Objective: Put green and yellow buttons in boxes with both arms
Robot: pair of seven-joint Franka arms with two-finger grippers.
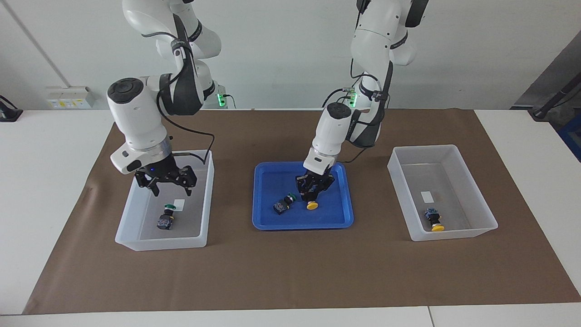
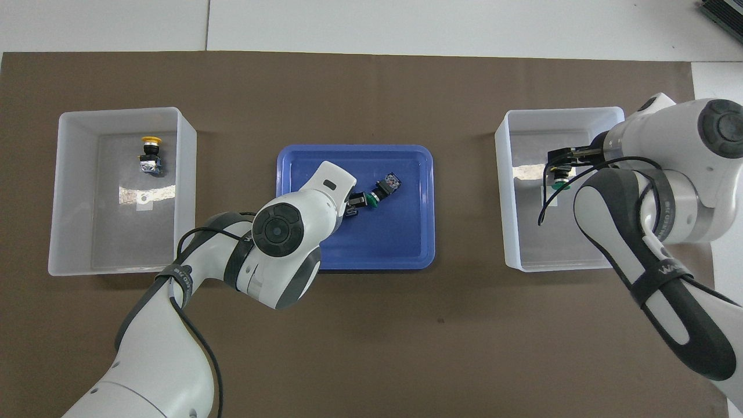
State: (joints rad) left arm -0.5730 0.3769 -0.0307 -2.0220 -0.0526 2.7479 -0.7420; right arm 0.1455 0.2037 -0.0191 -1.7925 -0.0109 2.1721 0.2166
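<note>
Clamping our left gripper (image 1: 311, 194) on a yellow mushroom-capped button with black blocky body (image 1: 311, 204) in the shallow blue plastic tray (image 1: 272, 222) — our right gripper (image 1: 165, 183) hangs spread over the translucent white bin (image 1: 199, 236) holding a green-capped button (image 1: 166, 218).

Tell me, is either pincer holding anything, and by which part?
Left pincer grips the yellow button by its dark body, in the blue tray. Right pincer holds nothing.

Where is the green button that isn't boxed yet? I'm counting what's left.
The loose green button lies in the blue tray at mid-table, beside the yellow button that the left tool is closed on.
</note>
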